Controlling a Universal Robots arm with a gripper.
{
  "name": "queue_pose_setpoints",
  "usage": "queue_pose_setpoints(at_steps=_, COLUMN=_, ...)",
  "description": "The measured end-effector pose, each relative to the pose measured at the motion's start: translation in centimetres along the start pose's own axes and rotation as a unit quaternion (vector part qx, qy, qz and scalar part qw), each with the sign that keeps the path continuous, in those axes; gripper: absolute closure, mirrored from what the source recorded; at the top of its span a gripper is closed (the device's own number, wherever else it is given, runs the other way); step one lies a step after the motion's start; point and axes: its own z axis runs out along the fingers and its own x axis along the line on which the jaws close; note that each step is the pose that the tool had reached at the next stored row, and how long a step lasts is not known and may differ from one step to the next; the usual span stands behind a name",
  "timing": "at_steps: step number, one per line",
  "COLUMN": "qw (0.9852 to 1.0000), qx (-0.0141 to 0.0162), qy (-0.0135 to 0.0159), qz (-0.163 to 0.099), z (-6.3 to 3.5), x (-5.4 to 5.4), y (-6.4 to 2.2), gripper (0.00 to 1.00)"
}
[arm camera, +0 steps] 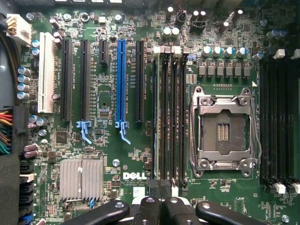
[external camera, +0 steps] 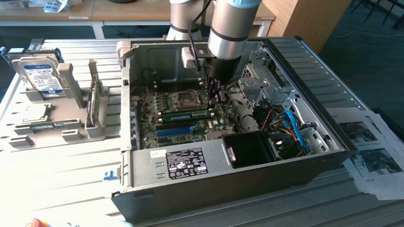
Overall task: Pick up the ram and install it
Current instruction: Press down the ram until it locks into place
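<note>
Showing clenched, empty fingers (arm camera: 159, 206), poised over one end of the ram (external camera: 188, 115), seated on motherboard (arm camera: 105, 101)

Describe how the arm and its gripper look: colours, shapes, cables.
The silver-grey cylindrical robot arm carries a light blue ring at one joint and ends in a black wrist section. A small white box is mounted beside it, with a dark cable running down to it. The black gripper has curved linkage bars fastened with round silver pins.

Silver tubular arm (external camera: 224, 33), pale blue joint ring (external camera: 243, 4), black cable (external camera: 194, 26), black pincer (arm camera: 160, 192), silver screws (arm camera: 146, 200)
</note>
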Motion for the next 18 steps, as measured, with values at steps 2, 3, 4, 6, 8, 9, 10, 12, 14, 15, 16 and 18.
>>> queue_pose_setpoints(at_steps=2, qw=1.0, qx=0.0, qy=0.0, qz=0.0, z=0.08, x=0.0, y=0.0, gripper=0.9)
queue_pose_setpoints(at_steps=3, qw=1.0, qx=0.0, qy=0.0001, qz=0.0, z=0.1, x=0.01, y=0.0, gripper=0.9)
queue_pose_setpoints(at_steps=4, qw=1.0, qx=0.0, qy=0.0001, qz=0.0, z=0.13, x=0.01, y=0.0, gripper=0.9)
queue_pose_setpoints(at_steps=6, qw=1.0, qx=0.0, qy=0.0001, qz=0.0, z=0.14, x=0.01, y=0.0, gripper=0.9)
queue_pose_setpoints(at_steps=8, qw=1.0, qx=0.0, qy=0.0, qz=0.0, z=0.15, x=0.0, y=-0.01, gripper=0.9)
queue_pose_setpoints(at_steps=9, qw=1.0, qx=0.0, qy=0.0, qz=0.0, z=0.15, x=0.0, y=0.0, gripper=0.9)
queue_pose_setpoints(at_steps=10, qw=1.0, qx=0.0, qy=-0.0001, qz=0.0, z=0.18, x=0.0, y=-0.01, gripper=0.9)
queue_pose_setpoints(at_steps=12, qw=1.0, qx=0.0, qy=-0.0002, qz=0.0, z=0.27, x=0.0, y=-0.01, gripper=0.9)
queue_pose_setpoints(at_steps=14, qw=1.0, qx=0.0, qy=0.0, qz=0.0, z=0.38, x=0.01, y=-0.01, gripper=0.9)
queue_pose_setpoints(at_steps=15, qw=1.0, qx=0.0, qy=-0.0001, qz=0.0, z=0.43, x=0.01, y=-0.01, gripper=0.9)
queue_pose_setpoints(at_steps=16, qw=1.0, qx=0.0, qy=0.0, qz=0.0, z=0.49, x=0.01, y=-0.02, gripper=0.9)
queue_pose_setpoints(at_steps=18, qw=1.0, qx=0.0, qy=0.0, qz=0.0, z=0.58, x=0.01, y=-0.02, gripper=0.9)
